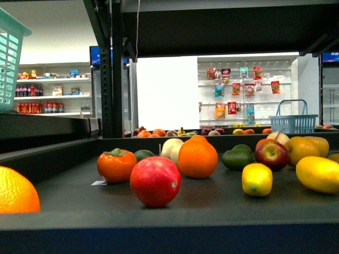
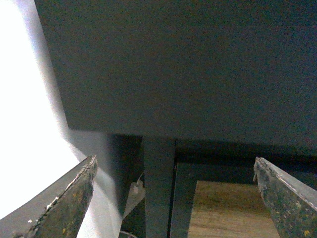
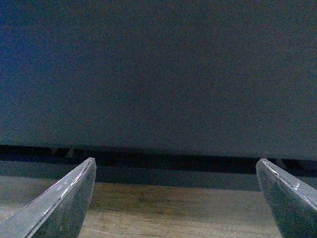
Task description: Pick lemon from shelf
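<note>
Only front view shows lemon on shelf, wrist views alone show left gripper and right gripper, jaws spread wide, empty, before dark panel.

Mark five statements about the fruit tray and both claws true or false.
1. The lemon lies on the shelf, with no claw on it. True.
2. The left claw is shut on a fruit. False: it is open, with nothing between its fingers.
3. In the front view, the red fruit sits nearer the camera than the orange. True.
4. In the front view, the lemon lies left of the persimmon. False: it lies well to the right of it.
5. The right claw is open. True.
</note>
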Motion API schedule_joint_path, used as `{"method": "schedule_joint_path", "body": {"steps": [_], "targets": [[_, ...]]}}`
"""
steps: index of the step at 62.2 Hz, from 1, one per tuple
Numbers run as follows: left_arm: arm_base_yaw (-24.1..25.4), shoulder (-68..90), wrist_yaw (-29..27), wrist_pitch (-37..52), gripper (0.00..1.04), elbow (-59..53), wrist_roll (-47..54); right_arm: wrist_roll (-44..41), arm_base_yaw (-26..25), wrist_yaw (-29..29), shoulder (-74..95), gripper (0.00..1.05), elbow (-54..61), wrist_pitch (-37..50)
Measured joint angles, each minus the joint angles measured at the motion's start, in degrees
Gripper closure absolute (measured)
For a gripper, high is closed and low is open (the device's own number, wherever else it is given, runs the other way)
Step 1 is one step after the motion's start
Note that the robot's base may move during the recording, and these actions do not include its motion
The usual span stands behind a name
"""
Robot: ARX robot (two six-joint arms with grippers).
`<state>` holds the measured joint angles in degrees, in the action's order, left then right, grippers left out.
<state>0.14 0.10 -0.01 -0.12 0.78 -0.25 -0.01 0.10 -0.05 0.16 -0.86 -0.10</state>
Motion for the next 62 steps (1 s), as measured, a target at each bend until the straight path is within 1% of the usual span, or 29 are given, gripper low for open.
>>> {"method": "schedule_joint_path", "body": {"steps": [62], "targets": [[0.00, 0.02, 0.00, 0.00, 0.08, 0.00, 0.02, -0.02, 0.00, 0.07, 0.00, 0.07, 0.00, -0.02]]}}
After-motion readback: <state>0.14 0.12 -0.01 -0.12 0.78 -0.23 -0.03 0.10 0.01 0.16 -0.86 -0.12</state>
